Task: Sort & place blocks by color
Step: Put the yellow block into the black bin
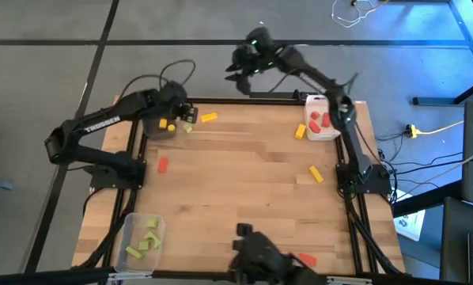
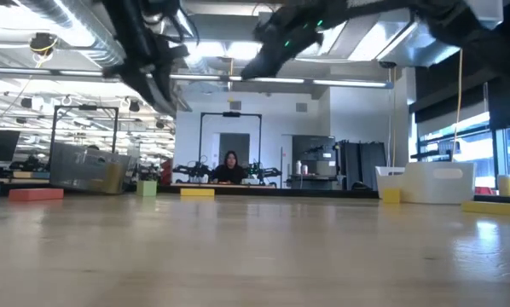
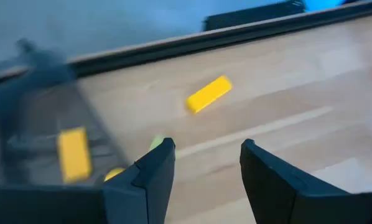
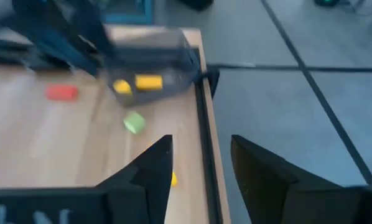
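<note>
My left gripper [image 1: 191, 111] [image 3: 204, 149] stands open and empty at the table's far left, beside the dark grey tray [image 1: 159, 128], which holds yellow blocks [image 3: 74, 152]. A green block [image 1: 189, 127] and a yellow block [image 1: 209, 117] [image 3: 208, 94] lie on the wood just past it. My right gripper [image 1: 236, 70] [image 4: 201, 143] is raised, open and empty, beyond the table's far edge. The white tray [image 1: 331, 133] at the far right holds red blocks [image 1: 315, 120]. The clear tray [image 1: 130, 225] at the near left holds green blocks [image 1: 145, 237].
Loose blocks lie on the wood: a red one [image 1: 163, 164] at the left, a yellow one [image 1: 300, 131] against the white tray, another yellow [image 1: 315, 174] at the right, and a red one [image 1: 308, 259] at the near edge. The table's middle is bare wood.
</note>
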You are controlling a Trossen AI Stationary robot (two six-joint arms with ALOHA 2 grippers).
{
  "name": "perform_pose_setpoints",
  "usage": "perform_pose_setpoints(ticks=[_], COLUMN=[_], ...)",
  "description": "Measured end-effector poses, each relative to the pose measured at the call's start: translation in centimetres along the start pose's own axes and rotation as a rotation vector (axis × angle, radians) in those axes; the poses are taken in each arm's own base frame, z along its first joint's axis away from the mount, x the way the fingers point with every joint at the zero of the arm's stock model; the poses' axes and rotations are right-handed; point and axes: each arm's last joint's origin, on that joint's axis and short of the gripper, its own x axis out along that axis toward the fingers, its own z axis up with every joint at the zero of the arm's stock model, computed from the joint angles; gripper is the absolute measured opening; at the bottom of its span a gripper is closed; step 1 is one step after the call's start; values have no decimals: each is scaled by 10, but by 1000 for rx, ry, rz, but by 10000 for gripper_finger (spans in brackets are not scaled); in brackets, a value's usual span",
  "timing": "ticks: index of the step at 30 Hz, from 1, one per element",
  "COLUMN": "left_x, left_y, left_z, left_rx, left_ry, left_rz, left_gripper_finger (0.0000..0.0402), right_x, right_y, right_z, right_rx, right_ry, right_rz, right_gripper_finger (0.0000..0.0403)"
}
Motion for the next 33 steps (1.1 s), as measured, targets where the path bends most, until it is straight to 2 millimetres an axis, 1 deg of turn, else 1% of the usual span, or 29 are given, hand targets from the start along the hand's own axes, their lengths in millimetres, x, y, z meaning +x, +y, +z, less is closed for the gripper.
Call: perform_pose_setpoints(ticks=[3,5,7,10,14,18,21,28,33], left_x=[22,38,56,86,121,144,156,179,186], left_y=[5,7,8,7,5,0,-4,-7,-11], left_z=[16,25,32,36,29,17,10,-3,-4], left_rx=[72,114,164,260,401,449,492,532,547], left_ry=[18,29,41,59,122,198,215,257,207], left_rz=[-73,-133,-190,-240,-226,-223,-203,-115,-60], left_gripper_finger=[166,166,165,165,165,165,165,165,165], right_x=[-35,-54,-68,-80,-83,-80,-80,-80,-80], right_y=[2,5,9,12,13,13,13,13,12], right_z=[13,20,24,26,24,17,14,14,13], right_rx=[27,39,47,56,83,119,135,137,137], right_ry=[-56,-78,-81,-74,-56,-3,21,24,30], right_rz=[32,48,58,63,83,69,71,71,61], right_gripper_finger=[163,163,163,163,163,163,163,163,163])
